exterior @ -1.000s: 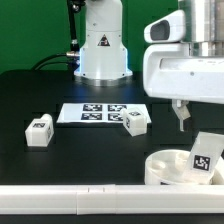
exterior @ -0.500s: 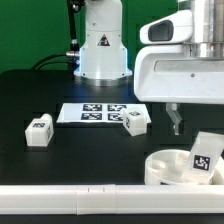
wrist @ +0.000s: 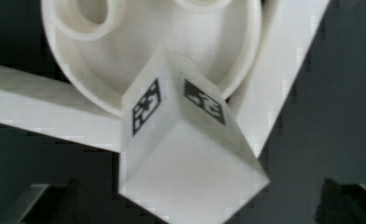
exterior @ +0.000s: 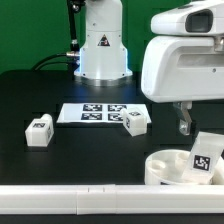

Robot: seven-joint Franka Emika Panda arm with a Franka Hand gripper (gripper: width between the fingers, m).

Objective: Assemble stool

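The round white seat [exterior: 168, 167] lies at the front on the exterior view's right, sockets up. One white leg [exterior: 205, 158] with a square tag stands tilted in it. In the wrist view this leg [wrist: 189, 150] rises from the seat [wrist: 144, 50] toward the camera, showing two tags. My gripper [exterior: 186, 120] hangs just above and behind the leg. It is open and empty, with its dark fingers [wrist: 349, 200] wide apart on either side of the leg's top. Two loose legs lie on the table, one at the left [exterior: 39, 131] and one mid-table [exterior: 135, 121].
The marker board [exterior: 95, 113] lies flat behind the loose legs. A long white border rail [exterior: 80, 205] runs along the front edge, close to the seat. The robot base [exterior: 102, 45] stands at the back.
My gripper shifted slightly left, then back right, and has turned. It stays open. The leg in the seat and the loose legs have not moved.
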